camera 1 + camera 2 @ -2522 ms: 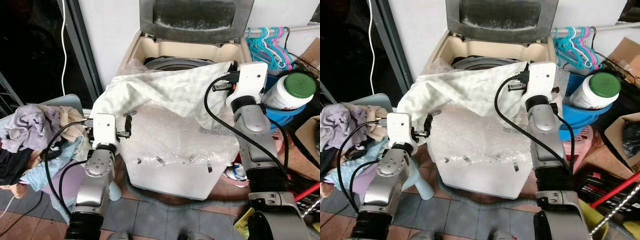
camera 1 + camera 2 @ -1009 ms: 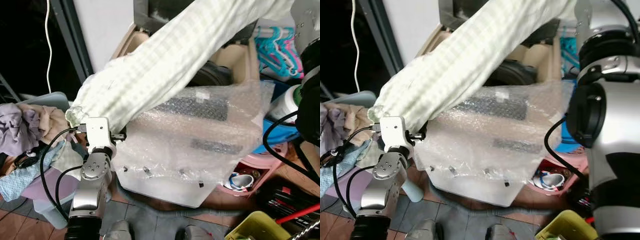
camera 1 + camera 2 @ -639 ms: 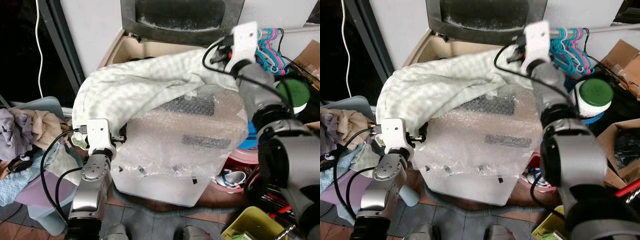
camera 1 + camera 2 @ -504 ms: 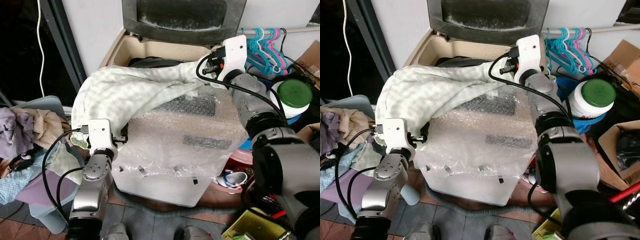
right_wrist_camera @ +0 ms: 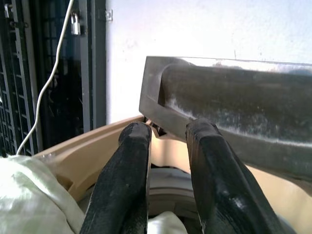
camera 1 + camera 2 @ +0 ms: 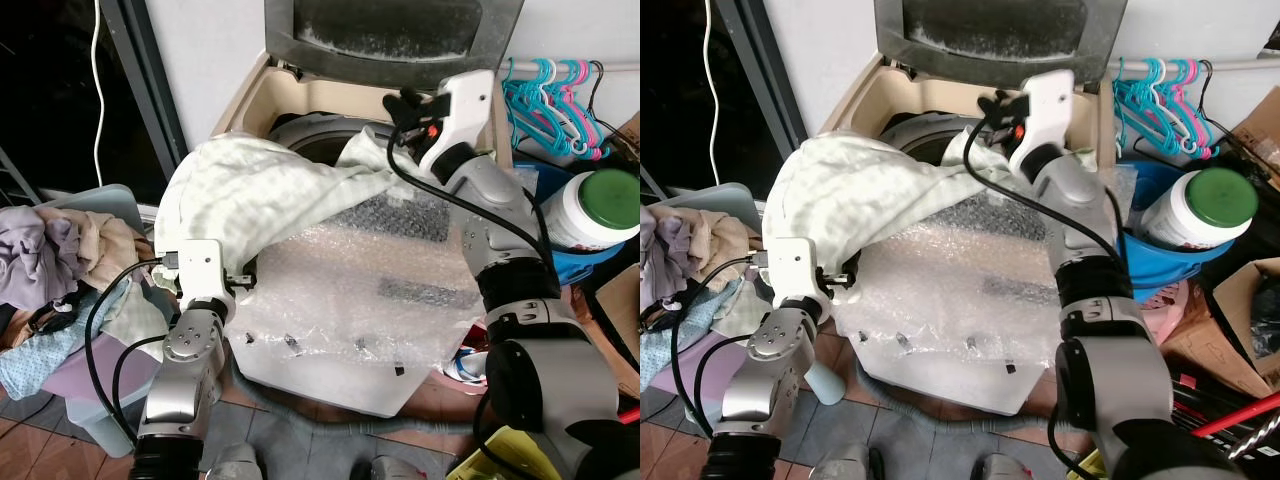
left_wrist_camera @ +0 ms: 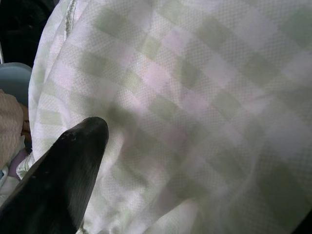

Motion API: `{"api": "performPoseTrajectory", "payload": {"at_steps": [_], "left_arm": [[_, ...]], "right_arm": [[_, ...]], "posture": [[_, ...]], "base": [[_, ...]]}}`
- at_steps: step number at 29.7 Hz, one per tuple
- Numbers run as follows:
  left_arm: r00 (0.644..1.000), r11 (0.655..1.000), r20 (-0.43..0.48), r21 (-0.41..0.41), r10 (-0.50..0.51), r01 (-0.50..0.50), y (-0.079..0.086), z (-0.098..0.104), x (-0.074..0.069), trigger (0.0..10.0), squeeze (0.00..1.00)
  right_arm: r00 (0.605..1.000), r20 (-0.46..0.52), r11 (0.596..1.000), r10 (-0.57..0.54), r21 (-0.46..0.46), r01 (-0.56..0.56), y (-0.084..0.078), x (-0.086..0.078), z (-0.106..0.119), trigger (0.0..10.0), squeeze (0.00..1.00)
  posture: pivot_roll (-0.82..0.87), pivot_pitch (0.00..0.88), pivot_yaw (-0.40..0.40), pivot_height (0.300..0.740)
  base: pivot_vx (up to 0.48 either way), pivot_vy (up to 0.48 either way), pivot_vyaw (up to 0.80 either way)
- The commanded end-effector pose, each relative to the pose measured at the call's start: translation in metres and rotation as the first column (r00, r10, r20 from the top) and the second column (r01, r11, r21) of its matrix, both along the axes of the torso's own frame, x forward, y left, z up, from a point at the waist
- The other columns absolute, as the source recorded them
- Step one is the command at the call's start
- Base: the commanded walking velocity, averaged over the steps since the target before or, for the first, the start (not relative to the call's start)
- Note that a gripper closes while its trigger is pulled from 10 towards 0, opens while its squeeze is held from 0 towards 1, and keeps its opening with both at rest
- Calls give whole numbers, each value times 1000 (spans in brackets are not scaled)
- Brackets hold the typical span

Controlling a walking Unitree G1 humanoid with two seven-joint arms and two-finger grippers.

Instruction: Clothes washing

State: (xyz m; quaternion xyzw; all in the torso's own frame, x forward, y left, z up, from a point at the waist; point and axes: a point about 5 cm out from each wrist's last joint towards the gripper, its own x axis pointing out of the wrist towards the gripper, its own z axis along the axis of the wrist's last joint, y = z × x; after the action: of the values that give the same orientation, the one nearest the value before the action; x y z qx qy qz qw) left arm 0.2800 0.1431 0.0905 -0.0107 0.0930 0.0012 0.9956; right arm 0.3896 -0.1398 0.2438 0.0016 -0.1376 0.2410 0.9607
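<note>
A top-loading washing machine [image 6: 300,105] stands ahead with its lid [image 6: 390,35] up and its body wrapped in bubble wrap [image 6: 350,290]. A pale green checked cloth [image 6: 260,195] lies over its front left corner, one end reaching the rim of the drum [image 6: 320,135]. My right gripper [image 6: 397,101] hovers above that end, just below the lid, open with nothing between its fingers [image 5: 126,165]. My left gripper [image 6: 243,272] sits low at the machine's left front, pressed into the hanging cloth [image 7: 195,97].
A light blue basket [image 6: 110,200] piled with clothes [image 6: 60,260] stands at my left, beside a dark doorway. To the right are plastic hangers [image 6: 555,85] on a rail, a white jar with a green lid [image 6: 600,205] in a blue basin, and a cardboard box [image 6: 1240,300].
My right gripper came down from high up, carried the cloth's end across to the drum opening and let it go. The cloth now lies slack. The left arm has moved a little.
</note>
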Motion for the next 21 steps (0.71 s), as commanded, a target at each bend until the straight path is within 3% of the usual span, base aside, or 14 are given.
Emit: {"api": "performPoseTrajectory", "payload": {"at_steps": [1,7,9,10,13,17,21], "left_arm": [[1000,1000,3,2,0,0,0,2,-1,10000,0],[1000,1000,1,9,-3,3,1,2,-1,10000,0],[1000,1000,-2,12,-8,8,0,1,0,10000,0],[1000,1000,-3,10,-13,13,-1,1,0,10000,0],[999,999,-1,6,-50,50,-8,2,-3,10000,0],[999,999,1,8,-49,49,-7,3,-3,10000,0],[999,999,-5,8,-50,50,-6,2,-4,10000,0]], "right_arm": [[997,-43,995,66,-78,-69,5,-4,-6,10000,1000],[971,-61,968,230,-91,-235,20,-20,-15,10000,1000],[944,-133,937,303,-141,-321,30,-28,-32,10000,1000],[939,-170,908,298,-252,-334,33,-31,-51,10000,1000],[952,-162,904,261,-306,-300,37,-35,-70,10000,1000],[962,-107,909,251,-317,-272,44,-37,-69,10000,1000],[975,7,878,224,-435,-199,61,-42,-67,10000,1000]], "posture": [[-29,0,1,740],[-26,0,4,740],[-27,0,7,740],[-27,0,9,740],[-20,0,8,740],[-12,0,9,740],[-12,0,11,740]], "base": [[0,0,0],[0,0,0],[0,0,0],[0,0,0],[0,0,0],[0,0,0],[0,0,0]]}}
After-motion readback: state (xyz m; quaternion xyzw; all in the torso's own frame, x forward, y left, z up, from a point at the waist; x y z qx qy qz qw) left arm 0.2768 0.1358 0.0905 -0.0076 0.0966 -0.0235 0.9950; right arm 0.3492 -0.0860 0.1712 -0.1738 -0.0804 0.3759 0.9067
